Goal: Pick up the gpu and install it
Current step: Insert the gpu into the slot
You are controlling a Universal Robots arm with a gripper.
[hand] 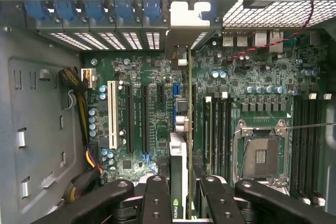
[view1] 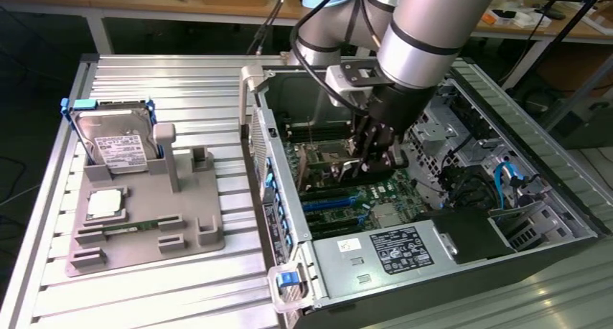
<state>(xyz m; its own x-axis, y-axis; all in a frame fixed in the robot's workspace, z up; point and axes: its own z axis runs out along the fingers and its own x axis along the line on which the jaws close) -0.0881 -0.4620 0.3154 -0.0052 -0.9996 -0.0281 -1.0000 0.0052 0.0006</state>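
Gripper (view1: 369, 160), in the exterior view, hangs inside the open computer case (view1: 287, 221), low over the green motherboard (view1: 383, 196). At the exterior view's left a grey fixture (view1: 143, 250) holds a hard drive (view1: 115, 146). Its white label is too small to read, as is the one on the power supply (view1: 392, 246).

In the wrist view the black fingers (hand: 156, 198) are pinched on the gpu (hand: 178, 171) from both sides. The card stands on edge over the motherboard, between the long black slots (hand: 136, 119) and the CPU socket (hand: 261, 156). It bears a green Nvidia mark. Whether it is seated cannot be told.
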